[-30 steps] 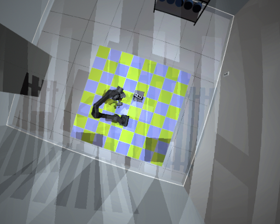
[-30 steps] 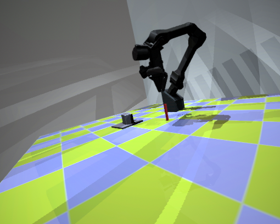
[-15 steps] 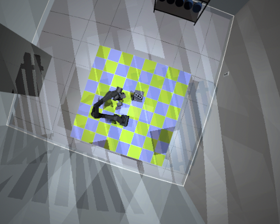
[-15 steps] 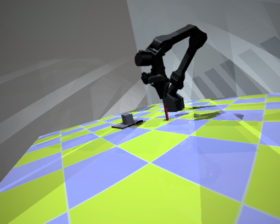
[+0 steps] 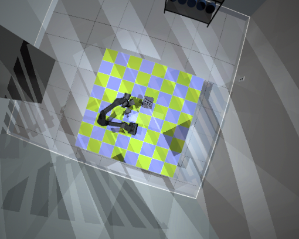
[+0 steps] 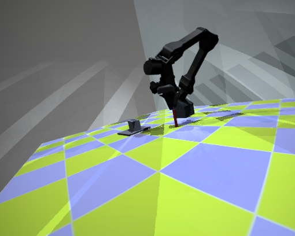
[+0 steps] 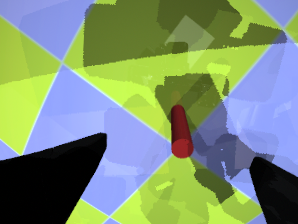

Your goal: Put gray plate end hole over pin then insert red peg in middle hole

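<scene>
The red peg (image 6: 175, 120) (image 7: 181, 131) stands upright on the checkered floor. My gripper (image 6: 173, 109) (image 7: 180, 152) is open and empty, pointing down just above the peg. In the wrist view the peg's top shows between the two spread fingertips, nearer the middle than either finger. The gray plate (image 5: 148, 101) (image 6: 134, 125) shows a row of three dark holes from above and sits on the flat dark base (image 5: 151, 98) (image 6: 124, 133), ahead of the arm. The pin cannot be made out. Whether the plate lies fully flat is too small to tell.
The base with the plate is a short way to the side of the peg. The arm's own mount (image 5: 133, 129) (image 6: 184, 109) stands behind the peg in the exterior view. A dark rack (image 5: 186, 13) is far off at the top of the top view.
</scene>
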Robot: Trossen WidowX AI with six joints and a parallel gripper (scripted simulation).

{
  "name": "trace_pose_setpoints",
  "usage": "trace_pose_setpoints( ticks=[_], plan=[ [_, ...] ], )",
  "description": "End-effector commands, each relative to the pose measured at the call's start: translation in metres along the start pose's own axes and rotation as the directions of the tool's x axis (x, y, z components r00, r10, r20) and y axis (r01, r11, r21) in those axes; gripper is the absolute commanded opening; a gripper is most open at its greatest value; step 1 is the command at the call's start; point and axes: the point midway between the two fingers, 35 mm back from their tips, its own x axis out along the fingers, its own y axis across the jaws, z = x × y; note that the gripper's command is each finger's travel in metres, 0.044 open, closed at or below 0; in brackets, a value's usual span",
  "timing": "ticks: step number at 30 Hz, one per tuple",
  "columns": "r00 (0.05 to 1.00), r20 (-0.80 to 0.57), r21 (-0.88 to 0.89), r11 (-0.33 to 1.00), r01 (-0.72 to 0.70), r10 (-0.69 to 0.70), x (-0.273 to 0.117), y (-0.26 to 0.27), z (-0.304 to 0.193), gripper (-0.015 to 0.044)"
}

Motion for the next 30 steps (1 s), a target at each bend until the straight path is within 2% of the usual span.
trace_pose_setpoints(
  ticks=[1, 26, 30],
  plan=[
    [1.0, -0.006, 0.009, 1.0, 0.003, -0.003, 0.009, -0.001, 0.0, 0.044],
    [1.0, -0.009, 0.009, 1.0, 0.001, -0.001, 0.045, -0.002, -0.002, 0.044],
    [1.0, -0.009, 0.009, 1.0, 0.001, -0.001, 0.045, -0.002, -0.002, 0.0335]
  ],
)
